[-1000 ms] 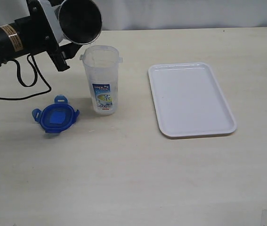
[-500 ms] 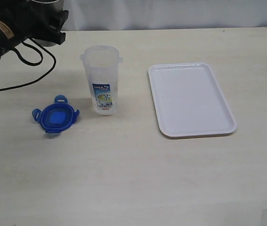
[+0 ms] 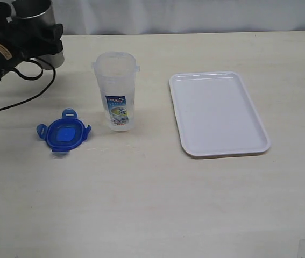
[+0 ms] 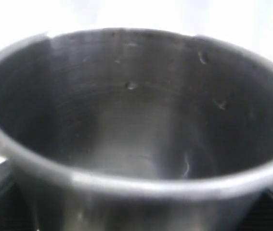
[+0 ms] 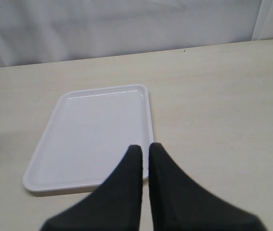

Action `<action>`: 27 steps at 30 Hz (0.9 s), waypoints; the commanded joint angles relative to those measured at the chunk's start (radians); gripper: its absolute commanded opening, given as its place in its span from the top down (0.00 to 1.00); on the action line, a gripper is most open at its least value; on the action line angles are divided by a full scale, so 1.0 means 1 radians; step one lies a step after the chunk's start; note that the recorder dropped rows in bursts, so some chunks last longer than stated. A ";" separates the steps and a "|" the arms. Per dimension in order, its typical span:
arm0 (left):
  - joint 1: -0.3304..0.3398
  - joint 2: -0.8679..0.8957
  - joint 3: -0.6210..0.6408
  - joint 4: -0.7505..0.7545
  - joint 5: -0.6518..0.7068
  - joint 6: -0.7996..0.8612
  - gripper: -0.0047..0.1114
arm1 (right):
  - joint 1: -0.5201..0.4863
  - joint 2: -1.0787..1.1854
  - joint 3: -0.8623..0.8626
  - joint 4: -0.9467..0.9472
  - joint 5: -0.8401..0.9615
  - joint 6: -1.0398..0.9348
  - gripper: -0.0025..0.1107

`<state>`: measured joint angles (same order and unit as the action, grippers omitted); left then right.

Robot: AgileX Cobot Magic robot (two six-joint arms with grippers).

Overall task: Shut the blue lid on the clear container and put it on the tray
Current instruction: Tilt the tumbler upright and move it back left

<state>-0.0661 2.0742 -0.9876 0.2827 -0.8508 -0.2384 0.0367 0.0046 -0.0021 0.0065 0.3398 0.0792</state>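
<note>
The clear container (image 3: 115, 88) stands upright on the table (image 3: 152, 204), left of the middle, with its mouth uncovered. It is tall, slim and translucent, and a small blue, white and green label is borne on its near side; whether anything is inside cannot be told. The blue lid (image 3: 63, 134) lies flat on the table to the left of the container and a little nearer, apart from it. It is round, of bright plastic, with flaps sticking out around its edge. The tray (image 3: 219, 114), flat, white and rectangular with rounded corners and a low rim, lies to the right, well apart from the container.

A steel cup (image 3: 35, 19) is held upright at the far left by the left hand (image 3: 34, 36), whose dark fingers are clamped around its wall. In the left wrist view only the cup's dull grey inside is shown, with a few small specks on the wall. The right hand (image 5: 145, 153) is away from the tray with its fingers pressed together on nothing.

Two seconds ago the cup was tipped just over the container's mouth; it has since been drawn back to the far left and righted. The container, lid and tray have not been moved.
</note>
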 commanded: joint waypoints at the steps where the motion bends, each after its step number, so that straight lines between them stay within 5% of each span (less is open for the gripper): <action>1: 0.024 0.048 -0.038 -0.003 -0.073 -0.025 0.96 | 0.000 -0.005 0.002 0.004 0.002 0.003 0.94; 27: 0.030 0.153 -0.086 -0.005 -0.033 0.033 0.96 | 0.000 -0.005 0.002 0.004 0.002 0.003 0.94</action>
<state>-0.0371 2.2330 -1.0604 0.2827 -0.8464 -0.2094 0.0367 0.0046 -0.0021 0.0065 0.3398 0.0792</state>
